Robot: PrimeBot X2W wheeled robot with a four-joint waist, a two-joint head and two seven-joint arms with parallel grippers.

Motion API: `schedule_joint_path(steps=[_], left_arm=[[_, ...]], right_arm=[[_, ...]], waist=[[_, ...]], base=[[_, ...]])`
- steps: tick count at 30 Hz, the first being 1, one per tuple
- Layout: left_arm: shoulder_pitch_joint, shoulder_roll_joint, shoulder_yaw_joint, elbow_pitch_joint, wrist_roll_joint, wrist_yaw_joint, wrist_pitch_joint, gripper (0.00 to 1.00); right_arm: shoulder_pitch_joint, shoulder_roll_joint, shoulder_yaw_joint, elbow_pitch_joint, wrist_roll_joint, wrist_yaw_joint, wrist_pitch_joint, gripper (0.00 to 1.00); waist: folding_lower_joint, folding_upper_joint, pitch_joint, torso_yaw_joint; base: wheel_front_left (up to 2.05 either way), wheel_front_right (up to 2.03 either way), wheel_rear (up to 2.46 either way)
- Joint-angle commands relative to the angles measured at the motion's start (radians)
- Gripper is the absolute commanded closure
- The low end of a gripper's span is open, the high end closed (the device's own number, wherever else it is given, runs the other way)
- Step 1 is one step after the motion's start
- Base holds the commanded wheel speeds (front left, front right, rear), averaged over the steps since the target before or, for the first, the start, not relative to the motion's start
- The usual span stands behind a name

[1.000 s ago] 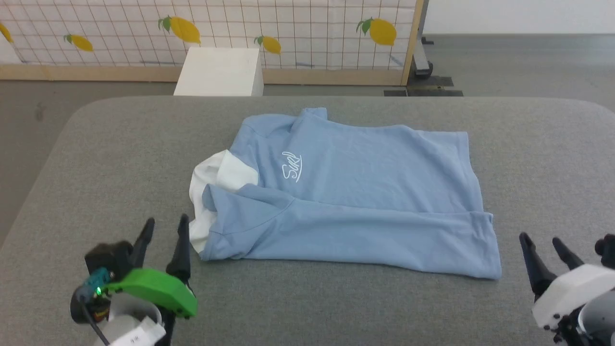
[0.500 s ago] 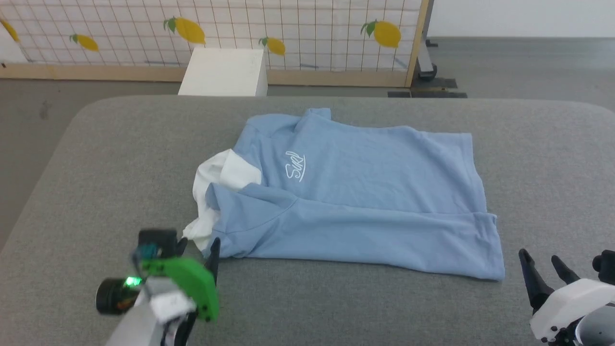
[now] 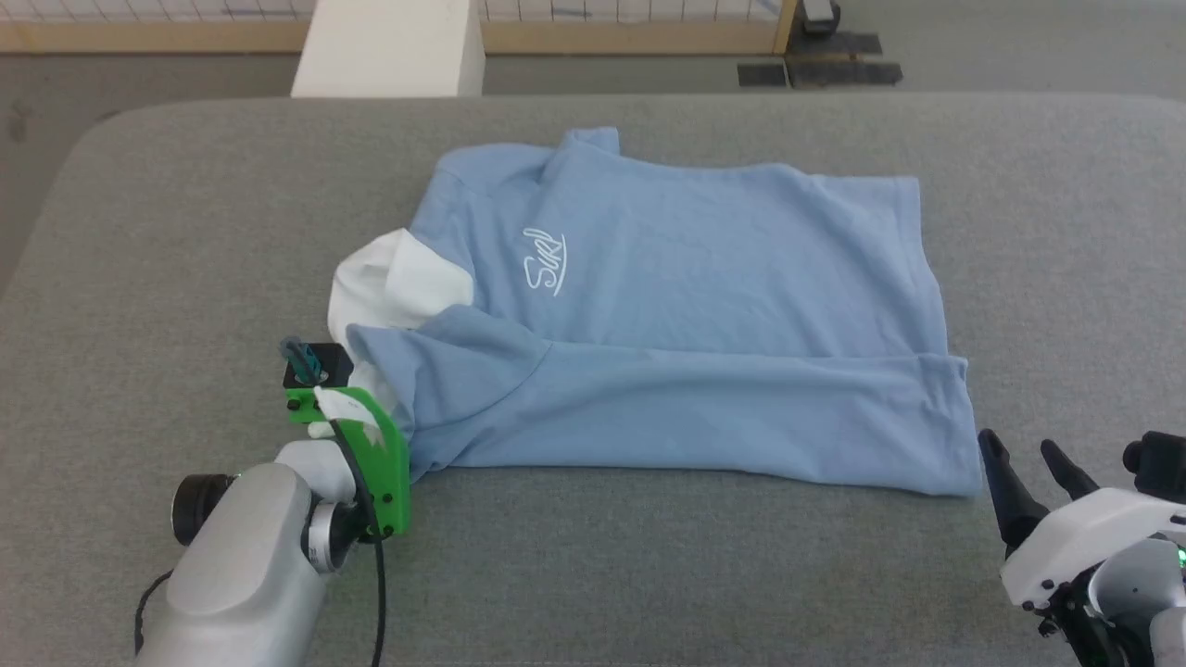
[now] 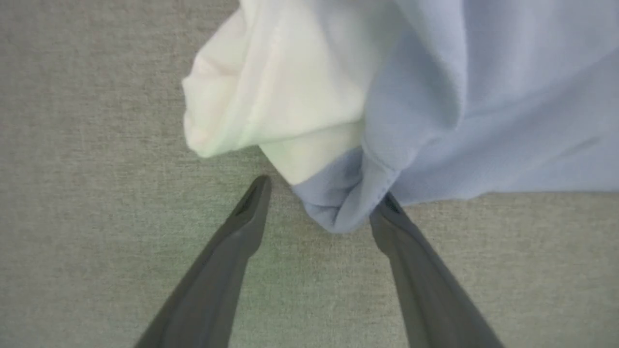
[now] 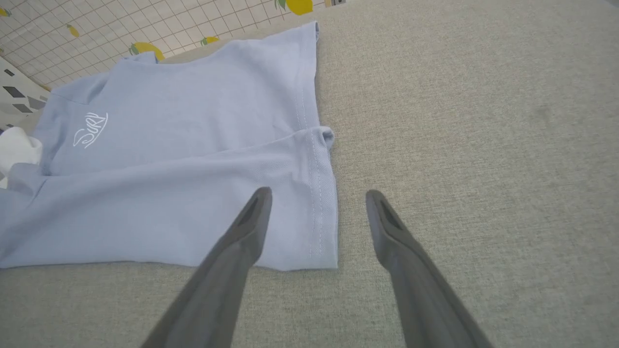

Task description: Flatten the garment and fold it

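Head view, nearest me: the left gripper (image 4: 324, 191) stands spread wide at the near-left corner of the light blue short-sleeved cotton hooded top (image 3: 667, 306). A bunched blue fold lies between its two dark fingers, not pinched. The right gripper (image 3: 1019, 443) is equally spread and empty, just off the top's near-right hem corner. The top lies partly folded on the grey fabric-covered table (image 3: 185, 232), white-lined hood (image 3: 389, 283) leftward, white script logo (image 3: 544, 274) facing up. Beyond stands a white box (image 3: 389, 56).

White script logo (image 3: 544, 262), seemingly "Surf" but not surely legible, on the chest of the light blue garment (image 3: 723, 306)
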Motion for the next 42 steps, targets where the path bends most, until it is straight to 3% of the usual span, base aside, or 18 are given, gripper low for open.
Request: schedule_joint_path(steps=[1,4,5,6,7,12,24,36,37,38,39,40,42], left_arm=[[-0.007,0.009,-0.006,0.023,-0.006,0.005,0.025,0.00],[0.009,-0.002,-0.004,0.049,-0.032,0.000,0.063,0.00],[0.016,-0.009,0.003,0.053,-0.047,-0.001,0.065,0.05],[0.021,-0.012,0.005,0.051,-0.051,-0.003,0.059,0.76],[0.027,-0.013,0.006,0.050,-0.054,-0.004,0.051,1.00],[0.046,-0.023,0.037,0.017,-0.088,-0.016,-0.009,1.00],[0.088,-0.013,0.069,-0.180,-0.102,-0.002,-0.108,1.00],[0.108,-0.018,0.068,-0.259,-0.115,0.020,-0.102,1.00],[0.109,-0.017,0.068,-0.259,-0.116,0.021,-0.102,1.00],[0.112,-0.019,0.071,-0.259,-0.121,0.023,-0.101,1.00],[0.113,-0.020,0.072,-0.259,-0.124,0.023,-0.101,1.00],[0.116,-0.020,0.073,-0.258,-0.126,0.024,-0.102,1.00],[0.126,-0.022,0.076,-0.256,-0.135,0.024,-0.107,1.00]], right_arm=[[-0.020,0.001,0.004,0.002,-0.003,-0.001,-0.007,0.00],[-0.030,-0.003,0.005,0.007,-0.001,-0.001,-0.012,0.00],[-0.033,-0.007,0.004,0.009,-0.004,-0.001,-0.011,0.00],[-0.034,-0.011,0.004,0.009,-0.007,-0.001,-0.009,0.00],[-0.036,-0.015,0.005,0.009,-0.010,-0.001,-0.003,0.00],[-0.049,-0.046,0.009,0.003,-0.080,-0.001,0.102,0.00],[-0.216,-0.119,0.118,0.006,-0.219,-0.001,0.580,0.00],[-0.238,-0.151,0.223,0.093,-0.186,-0.001,0.733,0.00],[-0.239,-0.154,0.224,0.098,-0.179,-0.001,0.739,0.27],[-0.240,-0.158,0.229,0.102,-0.171,-0.001,0.743,0.66],[-0.241,-0.159,0.229,0.101,-0.160,-0.001,0.737,0.87],[-0.243,-0.161,0.224,0.102,-0.151,-0.001,0.732,1.00],[-0.249,-0.165,0.208,0.105,-0.129,-0.001,0.720,1.00]], waist=[[0.0001,0.0000,0.048,-0.027],[0.0001,0.0000,0.061,-0.029],[0.0001,0.0000,0.063,-0.028],[0.0001,0.0000,0.063,-0.027],[0.0001,0.0000,0.063,-0.024],[0.0001,0.0000,0.054,-0.015],[0.0001,0.0000,0.099,0.023],[0.0001,0.0000,0.157,0.060],[0.0001,0.0000,0.157,0.060],[0.0001,0.0000,0.155,0.061],[0.0001,0.0000,0.153,0.061],[0.0001,0.0000,0.148,0.060],[0.0001,0.0000,0.130,0.059]], base=[[0.00,0.00,0.00],[0.00,0.00,0.00],[0.00,0.00,0.00],[0.00,0.00,0.00],[0.00,0.00,0.00],[0.00,0.00,0.00],[0.00,0.00,0.00],[0.00,0.00,0.00],[0.00,0.00,0.00],[0.00,0.00,0.00],[0.00,0.00,0.00],[0.00,0.00,0.00],[0.00,0.00,0.00]])
